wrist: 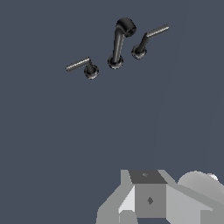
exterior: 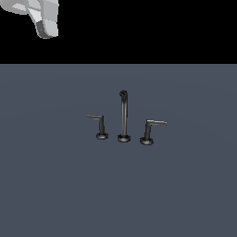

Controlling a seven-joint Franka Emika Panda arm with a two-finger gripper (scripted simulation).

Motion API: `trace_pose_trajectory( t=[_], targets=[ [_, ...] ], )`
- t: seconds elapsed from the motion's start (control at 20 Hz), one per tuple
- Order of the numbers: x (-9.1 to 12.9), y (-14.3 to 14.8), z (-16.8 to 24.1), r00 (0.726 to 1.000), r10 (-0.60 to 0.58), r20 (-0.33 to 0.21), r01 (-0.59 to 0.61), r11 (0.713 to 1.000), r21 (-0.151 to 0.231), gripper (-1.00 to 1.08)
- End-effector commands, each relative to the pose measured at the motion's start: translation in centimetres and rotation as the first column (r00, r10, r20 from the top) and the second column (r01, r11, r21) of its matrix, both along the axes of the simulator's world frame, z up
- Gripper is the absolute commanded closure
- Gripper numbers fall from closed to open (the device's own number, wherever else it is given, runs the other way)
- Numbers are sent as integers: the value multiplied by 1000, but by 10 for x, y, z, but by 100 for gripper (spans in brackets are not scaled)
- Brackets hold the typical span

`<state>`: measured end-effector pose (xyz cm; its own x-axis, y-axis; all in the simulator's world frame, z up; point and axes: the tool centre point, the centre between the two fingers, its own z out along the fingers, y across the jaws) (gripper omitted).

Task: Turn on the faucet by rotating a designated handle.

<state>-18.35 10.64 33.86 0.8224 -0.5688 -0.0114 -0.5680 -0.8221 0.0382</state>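
Faucet [exterior: 123,115] and handle [exterior: 98,125] stand amid open grey floor [exterior: 46,185]; claw grip state unclear, possibly out of frame.

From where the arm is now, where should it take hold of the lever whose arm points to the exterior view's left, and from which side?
Grip the handle on its thin horizontal arm near the free end, away from the post. Come down from above with the fingers straddling the bar: it lies level and clear of the spout, and the far end likely gives most leverage.

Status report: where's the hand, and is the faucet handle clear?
Hand high, far from faucet. Handle untouched. Nothing in the way.
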Motion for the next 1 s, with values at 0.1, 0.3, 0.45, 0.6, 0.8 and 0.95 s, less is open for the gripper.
trace_pose_trajectory(
  t=[0.1,0.3,0.45,0.6,0.8,0.95],
  targets=[
    [18,11,-21,995,-97,3,97,995,3,108],
    [34,19,-38,984,-180,6,180,984,6,108],
    [46,24,-51,971,-239,7,239,971,8,108],
    [58,28,-63,955,-296,9,296,955,10,108],
    [75,32,-79,930,-368,11,368,930,12,108],
    [87,34,-91,908,-419,12,419,908,13,108]
  ],
)
